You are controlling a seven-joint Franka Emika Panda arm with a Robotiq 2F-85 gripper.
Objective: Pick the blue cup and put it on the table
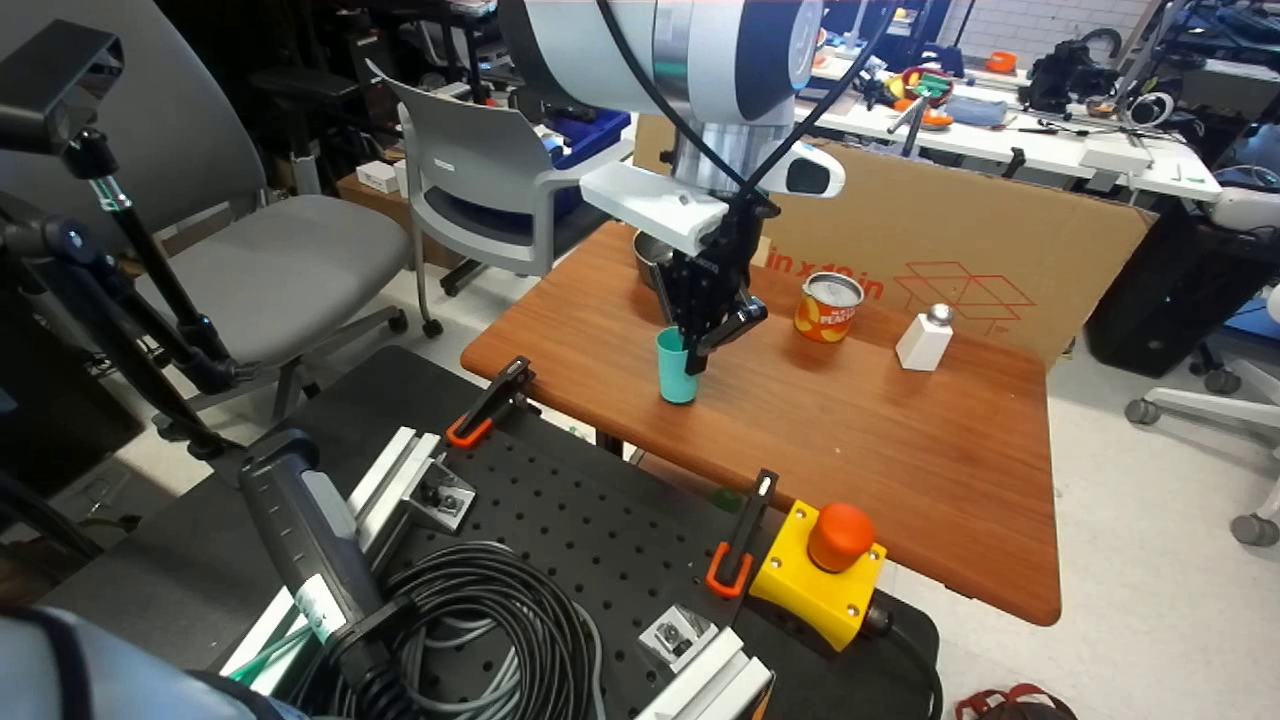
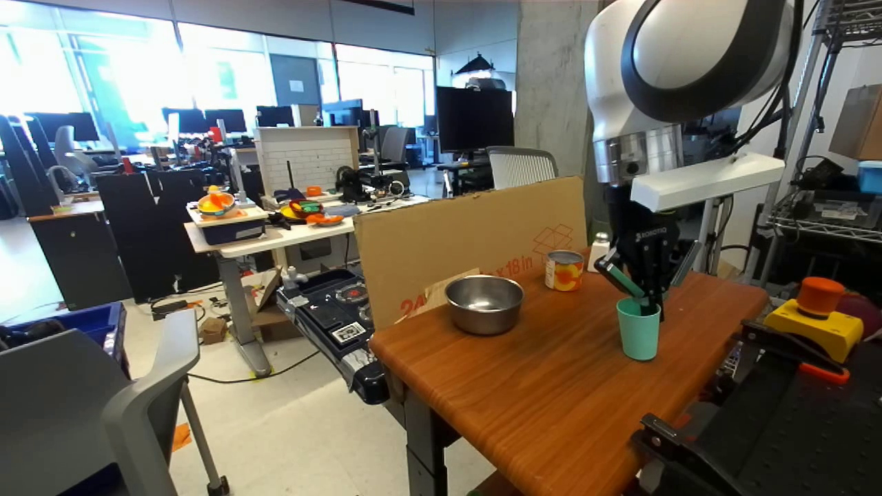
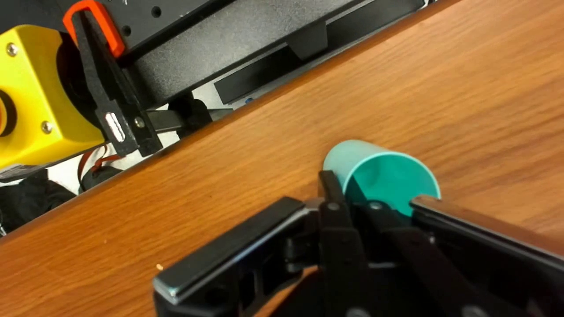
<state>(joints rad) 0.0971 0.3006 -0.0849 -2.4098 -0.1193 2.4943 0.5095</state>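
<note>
The gripper [image 3: 343,182] extends from the bottom edge of the wrist view. One finger [image 3: 329,185] lies along the outer wall of the cup [image 3: 385,174]; the opposite finger reaches inside the rim. The jaws stand close together with the cup wall between them. The cup's interior is visible; its base rests on the table [image 3: 242,176]. Beyond the table edge, at upper left, are a dark board [image 3: 145,24] with holes, a clamp [image 3: 105,88] with an orange end, and a yellow box [image 3: 35,75] beside the clamp. A pale speck [image 3: 159,267] lies on the table.
</note>
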